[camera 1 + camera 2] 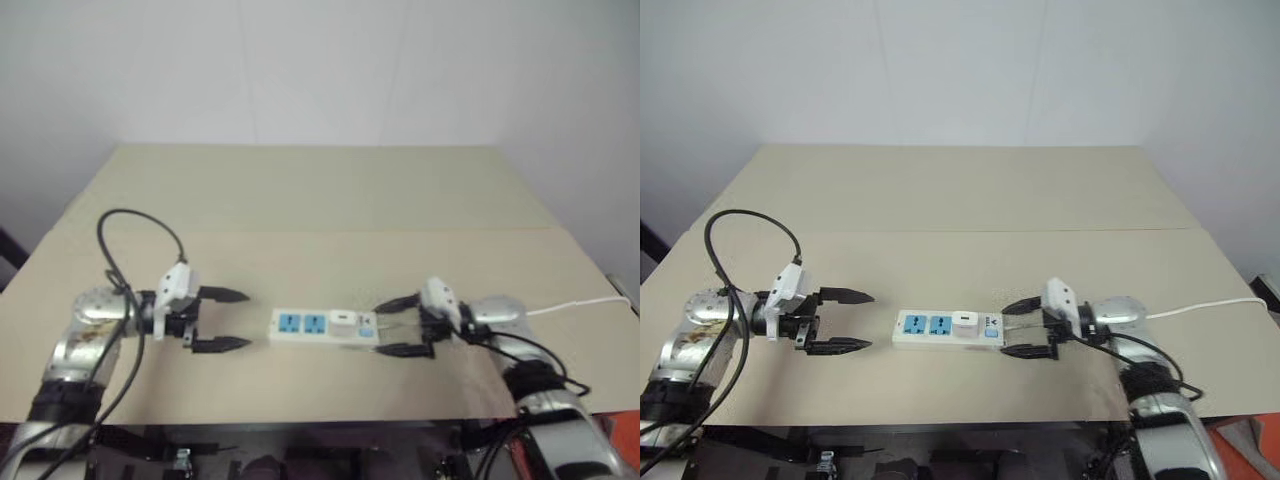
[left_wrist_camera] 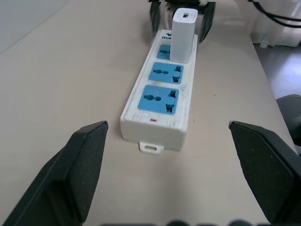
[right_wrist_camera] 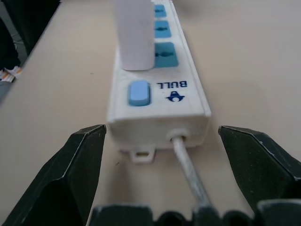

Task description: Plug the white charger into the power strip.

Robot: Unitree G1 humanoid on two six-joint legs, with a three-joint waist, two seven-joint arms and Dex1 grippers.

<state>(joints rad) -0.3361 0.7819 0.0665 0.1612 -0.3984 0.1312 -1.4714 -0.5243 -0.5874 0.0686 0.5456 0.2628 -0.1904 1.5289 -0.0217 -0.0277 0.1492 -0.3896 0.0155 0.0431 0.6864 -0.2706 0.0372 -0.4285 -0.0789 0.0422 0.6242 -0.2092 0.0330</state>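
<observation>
Standing upright in the power strip's (image 1: 325, 327) socket nearest the cord, the white charger (image 1: 343, 320) appears seated. Left gripper (image 1: 222, 319) and right gripper (image 1: 398, 325) are spread, empty; next: withdraw clear.

A bare test room or lab is suggested: a plain beige counter (image 1: 320, 200) is set against an unmarked white wall (image 1: 320, 70) across the top of the frame, and a white cord (image 1: 580, 303) is seen at right.

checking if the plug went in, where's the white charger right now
The white charger stands upright in the power strip's socket nearest the switch, at the right gripper's end.
</observation>
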